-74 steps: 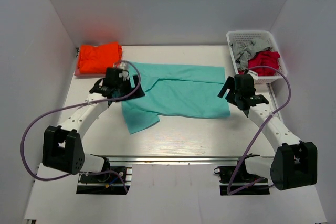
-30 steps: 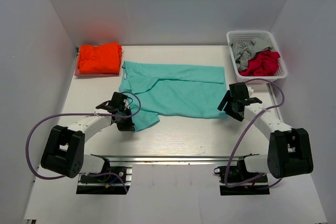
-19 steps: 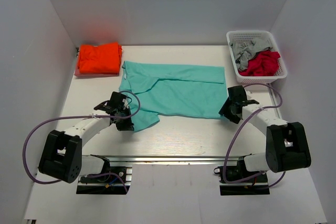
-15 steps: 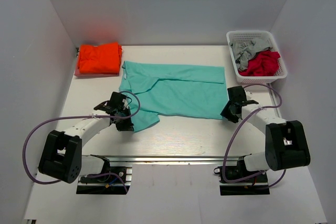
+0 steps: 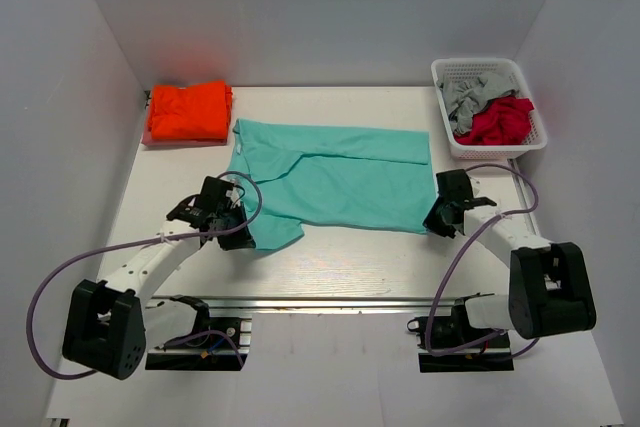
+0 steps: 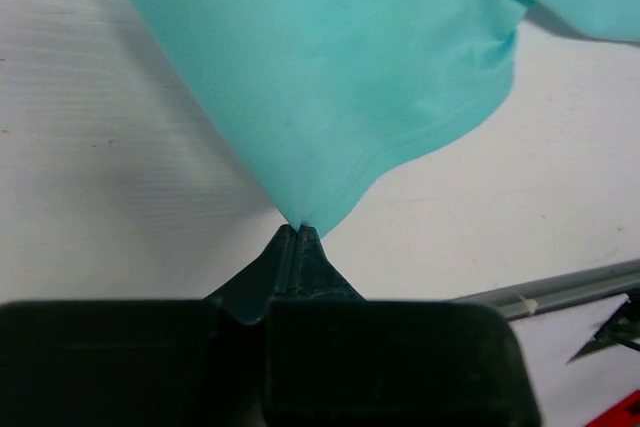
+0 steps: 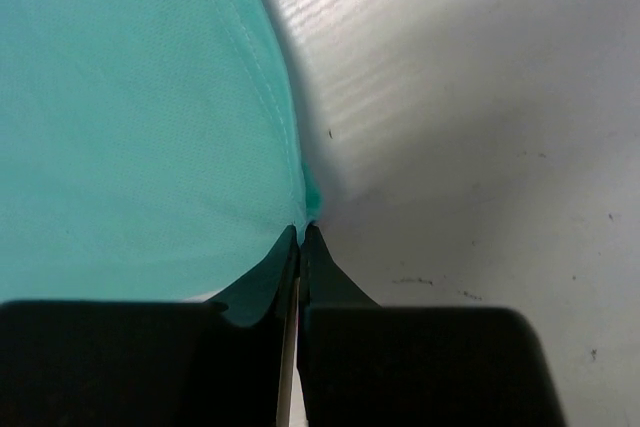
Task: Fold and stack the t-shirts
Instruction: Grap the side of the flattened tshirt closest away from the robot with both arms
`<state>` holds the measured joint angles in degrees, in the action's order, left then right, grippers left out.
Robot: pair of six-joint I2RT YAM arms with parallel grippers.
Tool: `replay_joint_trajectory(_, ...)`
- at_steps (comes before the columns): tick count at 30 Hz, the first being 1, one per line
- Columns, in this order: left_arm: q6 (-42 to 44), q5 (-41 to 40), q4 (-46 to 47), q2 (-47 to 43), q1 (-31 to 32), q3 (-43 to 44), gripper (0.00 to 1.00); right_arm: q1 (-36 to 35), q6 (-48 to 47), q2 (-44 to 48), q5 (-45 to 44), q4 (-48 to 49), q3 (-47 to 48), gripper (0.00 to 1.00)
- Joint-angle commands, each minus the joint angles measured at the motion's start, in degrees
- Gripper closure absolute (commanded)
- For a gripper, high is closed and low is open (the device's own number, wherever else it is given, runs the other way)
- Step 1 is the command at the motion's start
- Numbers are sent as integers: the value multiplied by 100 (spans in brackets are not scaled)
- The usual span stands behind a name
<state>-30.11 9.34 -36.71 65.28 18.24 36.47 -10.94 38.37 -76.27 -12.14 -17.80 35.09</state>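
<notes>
Mint-teal t-shirt (image 5: 340, 172) lies spread near flat at the middle of the table (image 5: 340, 259). Left gripper (image 6: 298, 235) is pinching its 7 o'clock corner, and right gripper (image 7: 301, 234) is pinching the hem corner at 4 o'clock. Both are pressed together on cloth. Orange t-shirt (image 5: 188, 112) sits folded at 10 o'clock and looks done. Basket (image 5: 475, 62) at 2 o'clock holds grey and red clothes, unfolded. Judged progress: one shirt finished, teal fold only starting. Stacking it on orange and the basket items are left.
</notes>
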Motion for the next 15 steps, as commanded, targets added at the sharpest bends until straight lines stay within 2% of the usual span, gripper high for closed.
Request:
replay_joint_trajectory(1, -48, 391, 40, -243, 31, 264, 100, -22, -242, 357, 220, -276, 58, 100)
replay_joint_trajectory(8, 137, 612, 1120, 335, -92, 1168, 100, -31, -541, -237, 502, -109, 805, 100)
replay_joint_trajectory(15, 137, -2, 1448, 1645, -154, 2468, 100, -5, -611, -757, 239, -285, 1729, 100)
